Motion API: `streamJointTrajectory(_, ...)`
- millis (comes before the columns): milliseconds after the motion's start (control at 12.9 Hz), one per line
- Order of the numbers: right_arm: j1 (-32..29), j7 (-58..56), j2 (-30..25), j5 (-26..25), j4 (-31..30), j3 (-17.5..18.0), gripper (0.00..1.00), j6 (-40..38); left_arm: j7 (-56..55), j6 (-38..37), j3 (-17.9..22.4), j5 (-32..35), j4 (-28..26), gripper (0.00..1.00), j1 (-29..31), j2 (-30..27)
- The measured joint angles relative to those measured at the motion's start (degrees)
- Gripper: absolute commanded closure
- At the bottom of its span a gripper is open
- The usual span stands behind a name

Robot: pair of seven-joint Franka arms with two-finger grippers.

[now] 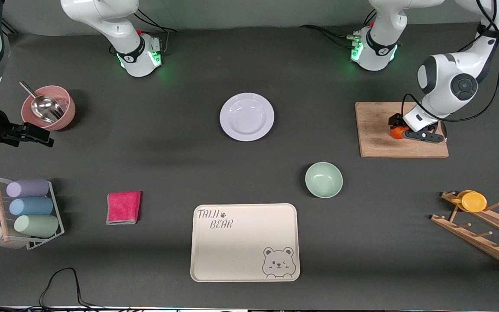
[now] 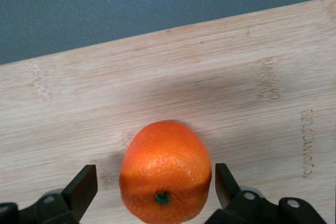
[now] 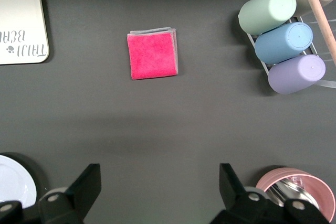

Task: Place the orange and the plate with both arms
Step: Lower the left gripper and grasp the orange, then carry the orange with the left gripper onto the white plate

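Observation:
The orange (image 1: 397, 132) sits on a wooden cutting board (image 1: 375, 143) toward the left arm's end of the table. My left gripper (image 1: 400, 130) is down at the board, open, with one finger on each side of the orange (image 2: 165, 171) and a small gap at each side. The board (image 2: 210, 77) fills most of the left wrist view. The pale-lavender plate (image 1: 247, 117) lies empty at mid-table, near the bases. My right gripper (image 1: 43, 138) is open and empty in the air beside the pink bowl; its own view (image 3: 160, 182) shows bare table under it and the plate's edge (image 3: 13, 182).
A mint-green bowl (image 1: 323, 179) and a beige bear tray (image 1: 245, 260) lie nearer the camera. A pink cloth (image 1: 123, 207), a pink bowl with a metal scoop (image 1: 65, 113) and a cup rack (image 1: 28, 208) are at the right arm's end. A wooden rack holds a yellow cup (image 1: 474, 201).

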Motion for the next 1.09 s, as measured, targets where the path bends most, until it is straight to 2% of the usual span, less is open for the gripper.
streamJointTrajectory(233, 0.00, 0.00, 0.00, 0.00, 0.00, 0.00, 0.00, 0.00, -0.10, 0.16, -0.17, -0.06, 0.01, 0.42, -0.04, 0.00)
streamJointTrajectory(388, 0.00, 0.00, 0.00, 0.00, 0.00, 0.00, 0.00, 0.00, -0.47, 0.20, -0.29, -0.07, 0.17, 0.55, -0.33, -0.17)
streamJointTrajectory(543, 0.00, 0.00, 0.00, 0.00, -0.01, 0.00, 0.00, 0.00, -1.15, 0.19, -0.59, -0.09, 0.37, 0.56, -0.75, -0.15)
streamJointTrajectory(698, 0.00, 0.00, 0.00, 0.00, -0.01, 0.00, 0.00, 0.00, -3.60, -3.07, -1.02, -0.27, 2.62, 0.55, -1.39, -0.84)
streamJointTrajectory(931, 0.00, 0.00, 0.00, 0.00, -0.01, 0.01, 0.00, 0.00, -15.27, -20.12, -5.16, -1.74, 13.65, 0.55, -5.76, -3.58)
streamJointTrajectory(1086, 0.00, 0.00, -0.01, 0.00, -0.02, 0.01, 0.00, 0.00, -22.09, -27.85, -9.02, -5.83, 20.09, 0.55, -8.43, -4.96)
